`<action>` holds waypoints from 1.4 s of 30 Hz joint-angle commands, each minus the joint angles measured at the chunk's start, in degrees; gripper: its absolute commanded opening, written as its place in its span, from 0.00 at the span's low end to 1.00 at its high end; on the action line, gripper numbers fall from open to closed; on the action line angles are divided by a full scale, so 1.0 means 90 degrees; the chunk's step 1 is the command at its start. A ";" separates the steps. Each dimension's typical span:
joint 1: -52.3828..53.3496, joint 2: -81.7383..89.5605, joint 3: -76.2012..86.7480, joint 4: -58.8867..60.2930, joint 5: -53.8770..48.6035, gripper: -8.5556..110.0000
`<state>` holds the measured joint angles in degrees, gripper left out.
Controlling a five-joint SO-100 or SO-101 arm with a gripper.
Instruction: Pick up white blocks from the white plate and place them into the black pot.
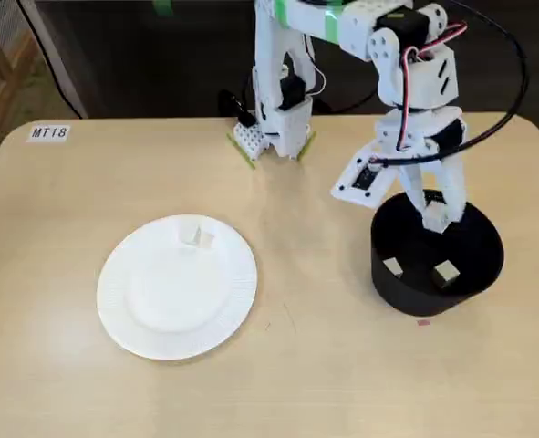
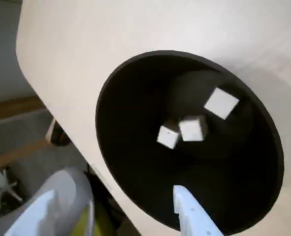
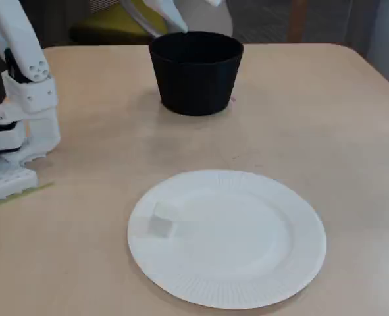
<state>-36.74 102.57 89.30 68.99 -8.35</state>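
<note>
Gripper (image 1: 436, 217) is hovering right over the black pot (image 1: 388, 274), fingertips dipping just inside its far rim in a fixed view, and from the wrist view it looks parted and empty: one white finger (image 2: 194, 216) pokes up at the bottom edge with nothing pinched against it. Down on the pot floor the wrist view shows three white blocks (image 2: 191, 129) lying loose, two of them touching, one a little apart, so that drop looks done. Now the relation that matters: the white plate (image 1: 128, 315) sits well apart from the pot, across the worktop (image 1: 324, 365), off to the left and a touch nearer the camera in that fixed view. And there's still work on it, with at least one more white block (image 1: 194, 234) resting near the plate's far edge; it may be two pressed together, too blurred to say. The other fixed view shows it as one pale lump (image 3: 160, 226) by the plate's left rim. My read: the arm must lift clear of the pot wall, swing left, and come down open over that block.
</note>
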 commanded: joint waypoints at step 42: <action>0.7969 -0.0225 0.1895 0.1221 -0.1963 0.34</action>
<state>33.49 100.99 108.81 80.60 -25.05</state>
